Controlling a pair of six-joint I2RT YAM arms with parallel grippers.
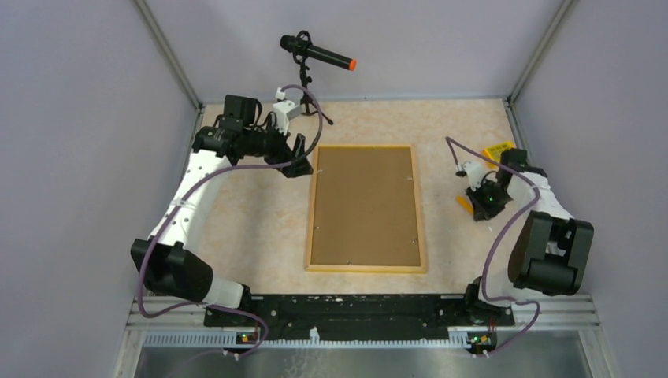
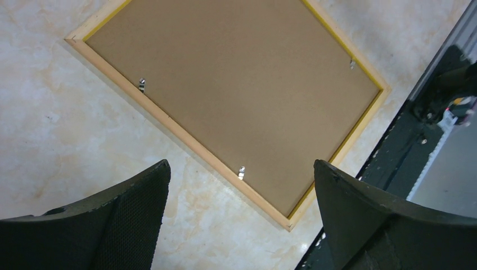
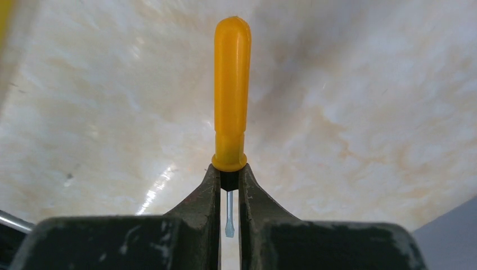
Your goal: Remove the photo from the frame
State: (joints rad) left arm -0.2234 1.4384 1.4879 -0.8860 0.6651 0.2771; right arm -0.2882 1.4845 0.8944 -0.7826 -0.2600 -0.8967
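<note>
The frame (image 1: 366,207) lies back up on the table (image 1: 252,213), mid-picture.
At the right, the right gripper (image 3: 229,180) pinches a yellow-handled screwdriver (image 3: 231,84); the left gripper (image 1: 299,153) hangs spread wide by the frame's upper left corner.

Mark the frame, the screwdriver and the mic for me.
frame (image 1: 366,209): top view, middle of its brown backing board.
screwdriver (image 3: 232,84): right wrist view, middle of the orange handle.
mic (image 1: 319,53): top view, black barrel.

TEXT: none legible | frame (image 1: 365,206) back: no readable marking | yellow block (image 1: 498,150), far right corner of table (image 1: 252,228): too small to read
</note>
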